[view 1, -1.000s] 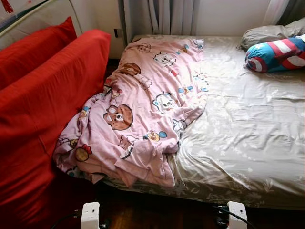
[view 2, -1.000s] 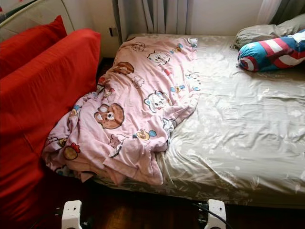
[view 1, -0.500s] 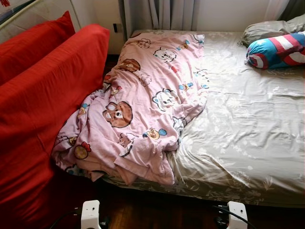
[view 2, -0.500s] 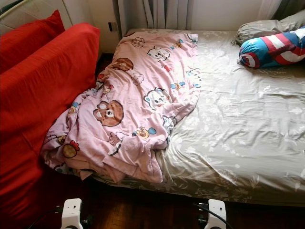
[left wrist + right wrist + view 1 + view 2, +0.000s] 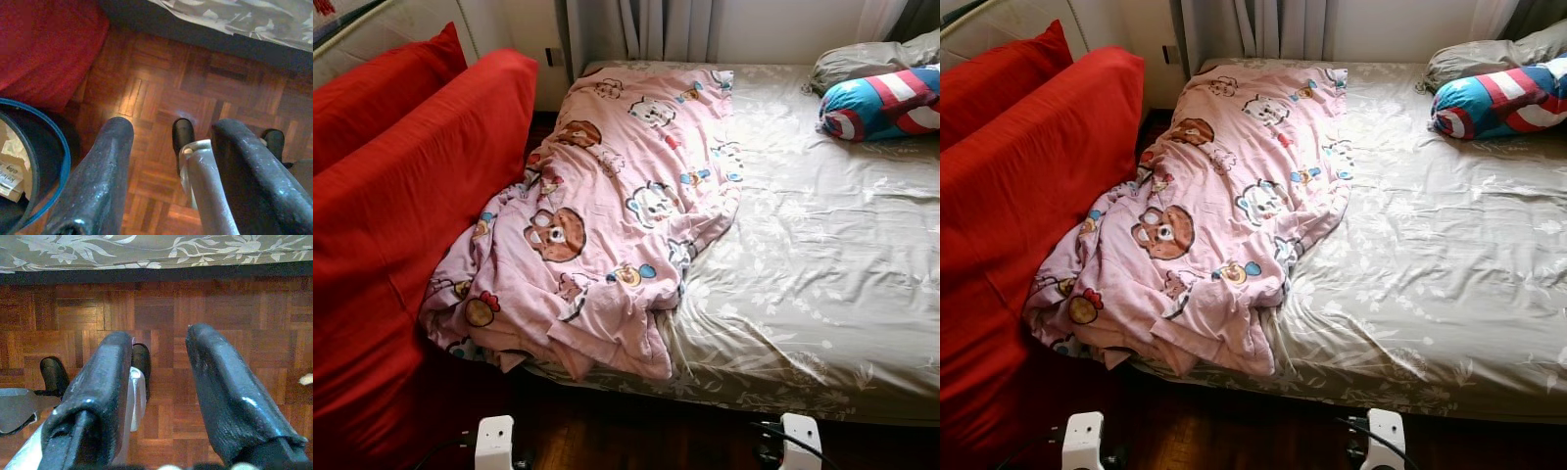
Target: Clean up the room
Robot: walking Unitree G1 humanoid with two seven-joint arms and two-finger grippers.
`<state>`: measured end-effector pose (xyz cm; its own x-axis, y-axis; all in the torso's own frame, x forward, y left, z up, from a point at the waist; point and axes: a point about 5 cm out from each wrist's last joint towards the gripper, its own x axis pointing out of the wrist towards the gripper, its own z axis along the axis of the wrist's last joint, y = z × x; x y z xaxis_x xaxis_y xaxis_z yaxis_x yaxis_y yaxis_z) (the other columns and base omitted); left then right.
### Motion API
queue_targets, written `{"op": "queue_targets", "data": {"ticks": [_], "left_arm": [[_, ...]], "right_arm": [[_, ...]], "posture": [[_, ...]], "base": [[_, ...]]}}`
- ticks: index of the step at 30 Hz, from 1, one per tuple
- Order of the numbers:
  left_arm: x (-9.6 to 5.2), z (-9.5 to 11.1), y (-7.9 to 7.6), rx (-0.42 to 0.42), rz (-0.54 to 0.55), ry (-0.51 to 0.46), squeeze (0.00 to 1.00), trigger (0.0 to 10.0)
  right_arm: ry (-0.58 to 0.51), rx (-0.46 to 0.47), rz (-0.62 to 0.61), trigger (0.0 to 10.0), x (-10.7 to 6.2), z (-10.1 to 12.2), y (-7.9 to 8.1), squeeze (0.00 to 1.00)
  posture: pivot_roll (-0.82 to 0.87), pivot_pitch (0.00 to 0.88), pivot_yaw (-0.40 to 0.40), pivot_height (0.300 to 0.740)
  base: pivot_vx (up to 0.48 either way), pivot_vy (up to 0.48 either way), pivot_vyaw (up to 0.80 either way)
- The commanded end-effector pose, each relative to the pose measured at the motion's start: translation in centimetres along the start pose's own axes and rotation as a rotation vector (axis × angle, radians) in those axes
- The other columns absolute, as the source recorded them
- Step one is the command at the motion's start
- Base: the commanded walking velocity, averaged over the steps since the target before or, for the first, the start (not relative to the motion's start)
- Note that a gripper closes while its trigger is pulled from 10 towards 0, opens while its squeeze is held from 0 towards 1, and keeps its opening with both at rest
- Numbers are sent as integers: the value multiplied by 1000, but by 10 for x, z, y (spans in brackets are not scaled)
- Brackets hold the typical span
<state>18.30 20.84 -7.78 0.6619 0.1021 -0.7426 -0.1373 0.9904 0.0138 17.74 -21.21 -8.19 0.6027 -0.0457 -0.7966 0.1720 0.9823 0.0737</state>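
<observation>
A pink cartoon-print blanket (image 5: 607, 215) lies crumpled over the left half of the bed, its lower end hanging over the near edge. The bed's grey floral sheet (image 5: 822, 264) is wrinkled and bare on the right. A blue, red and white striped pillow (image 5: 881, 103) rests at the far right, with a grey pillow (image 5: 862, 64) behind it. Both arms hang low in front of the bed. My left gripper (image 5: 173, 127) and my right gripper (image 5: 159, 335) are open over the parquet floor, holding nothing.
Big red cushions (image 5: 401, 196) lean against the bed's left side. A blue-rimmed bin (image 5: 29, 166) with a paper label inside stands on the parquet floor (image 5: 234, 313) by the left gripper. Curtains (image 5: 641, 29) hang behind the bed. A pale scrap (image 5: 307, 379) lies on the floor.
The camera has shifted a little, so the bed sits slightly higher in the picture. Blanket, pillows and cushions have not moved. Both arms still hang low.
</observation>
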Motion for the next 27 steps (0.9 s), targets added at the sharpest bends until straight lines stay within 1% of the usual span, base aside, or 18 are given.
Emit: {"op": "queue_targets", "data": {"ticks": [1, 11, 27], "left_arm": [[-3, -11, 4, 7, 10, 45, 0, 10000], [-3, -14, 2, 2, 13, 61, 0, 10000], [-2, -9, 1, 0, 10, 36, 0, 10000]], "right_arm": [[15, 1, -7, 10000, -1, -4, -2, 0], [16, -2, -7, 10000, -1, -3, -2, 0], [14, -3, -7, 10000, -1, -2, -2, 0]], "posture": [[-25, 140, 11, 740], [-23, 141, 9, 740], [-22, 140, 6, 740]], "base": [[0, 0, 0], [0, 0, 0], [0, 0, 0]]}}
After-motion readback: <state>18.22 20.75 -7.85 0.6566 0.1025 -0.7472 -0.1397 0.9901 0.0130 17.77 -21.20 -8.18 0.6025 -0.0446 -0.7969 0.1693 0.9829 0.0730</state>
